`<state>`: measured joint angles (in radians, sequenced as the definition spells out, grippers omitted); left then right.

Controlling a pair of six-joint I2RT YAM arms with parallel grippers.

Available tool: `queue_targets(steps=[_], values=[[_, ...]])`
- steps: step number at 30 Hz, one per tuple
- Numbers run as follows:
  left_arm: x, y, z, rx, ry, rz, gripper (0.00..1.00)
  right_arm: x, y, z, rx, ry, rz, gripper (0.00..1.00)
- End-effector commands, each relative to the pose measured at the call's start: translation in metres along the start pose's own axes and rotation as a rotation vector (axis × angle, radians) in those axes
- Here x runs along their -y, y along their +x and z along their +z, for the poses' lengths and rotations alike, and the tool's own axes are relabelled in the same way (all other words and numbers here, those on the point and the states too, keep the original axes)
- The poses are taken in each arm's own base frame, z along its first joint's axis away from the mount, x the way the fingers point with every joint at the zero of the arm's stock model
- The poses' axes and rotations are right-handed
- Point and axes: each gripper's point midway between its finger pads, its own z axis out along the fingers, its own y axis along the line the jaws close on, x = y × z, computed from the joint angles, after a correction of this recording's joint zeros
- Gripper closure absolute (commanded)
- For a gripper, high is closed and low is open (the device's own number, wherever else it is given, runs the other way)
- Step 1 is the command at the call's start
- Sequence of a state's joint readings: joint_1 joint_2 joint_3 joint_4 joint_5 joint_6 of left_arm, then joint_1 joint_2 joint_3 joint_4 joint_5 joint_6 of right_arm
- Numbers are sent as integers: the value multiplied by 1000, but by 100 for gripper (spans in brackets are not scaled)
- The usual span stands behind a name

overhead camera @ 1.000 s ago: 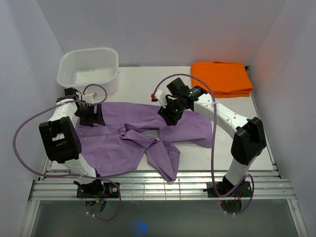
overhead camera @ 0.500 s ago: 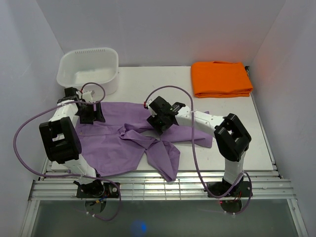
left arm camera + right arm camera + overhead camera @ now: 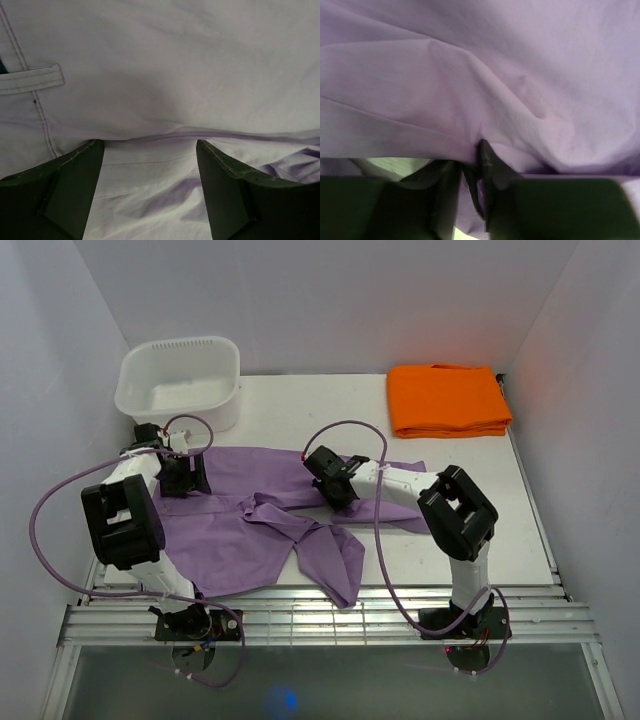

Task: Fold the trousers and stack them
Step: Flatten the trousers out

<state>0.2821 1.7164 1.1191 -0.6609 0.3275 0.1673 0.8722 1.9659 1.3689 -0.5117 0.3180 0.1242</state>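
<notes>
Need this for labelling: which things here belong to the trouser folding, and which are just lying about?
Job: trousers; right gripper, pinching a fold of them; left gripper, open over them.
Lying about: tub; orange cloth.

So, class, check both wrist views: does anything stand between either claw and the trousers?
Nothing visible does. The left claw stands open directly over the lilac trousers, only cloth between its fingers; the right claw pinches a fold of them.
</notes>
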Motion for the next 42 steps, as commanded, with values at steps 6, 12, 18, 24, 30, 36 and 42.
queue_targets(steps=[6, 12, 18, 24, 30, 36, 42], values=[[-17, 3, 16, -38, -63, -18, 19, 38, -20, -66, 176, -66, -117, 52], [-17, -1, 19, -42, -55, -37, 21, 34, -5, -75, 150, -213, -226, 92], [-20, -4, 18, -42, -68, -20, 22, 56, -9, -103, 201, -250, -252, 92], [-22, -6, 18, -43, -75, -17, 23, 177, 2, -149, 242, 10, -323, 92], [-25, -10, 18, -45, -87, -17, 24, 317, 60, -192, 210, 297, -492, 92], [-31, -23, 12, -35, -108, -4, 24, 454, 114, -208, 108, 585, -570, 60], [-24, -32, -3, 3, -93, 5, 24, 481, 81, -249, 191, 620, -446, 6]])
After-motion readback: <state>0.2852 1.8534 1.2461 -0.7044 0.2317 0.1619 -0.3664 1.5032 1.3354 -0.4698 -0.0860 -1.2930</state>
